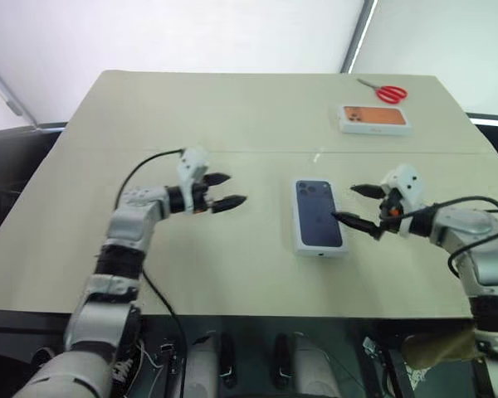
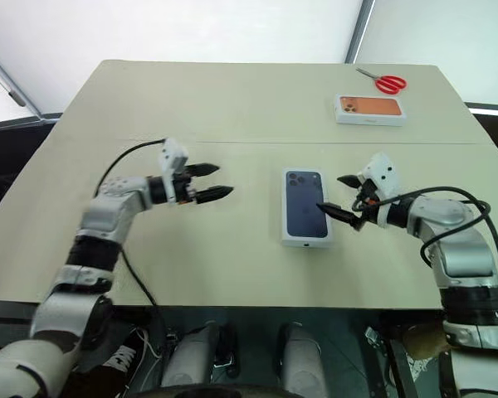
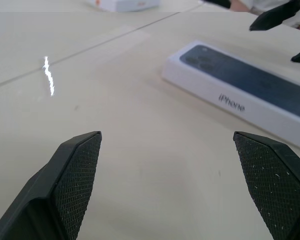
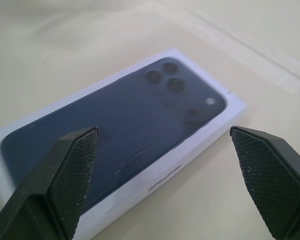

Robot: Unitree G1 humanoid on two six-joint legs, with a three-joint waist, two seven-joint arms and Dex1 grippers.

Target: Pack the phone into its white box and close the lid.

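Note:
The lid, white with a dark blue phone pictured on top, lies closed flat on the middle of the table, lettering on its long side. The white box and the phone are hidden beneath it. My left gripper hovers open to the left of the lid, well apart from it, its fingers pointing toward it. My right gripper stands open just off the lid's right edge, with nothing between its fingers. In the right wrist view the lid lies close ahead of the two spread fingertips.
A white box with an orange phone picture lies at the back right of the tan table, with red-handled scissors behind it. A seam runs across the table. Black cables trail from both wrists.

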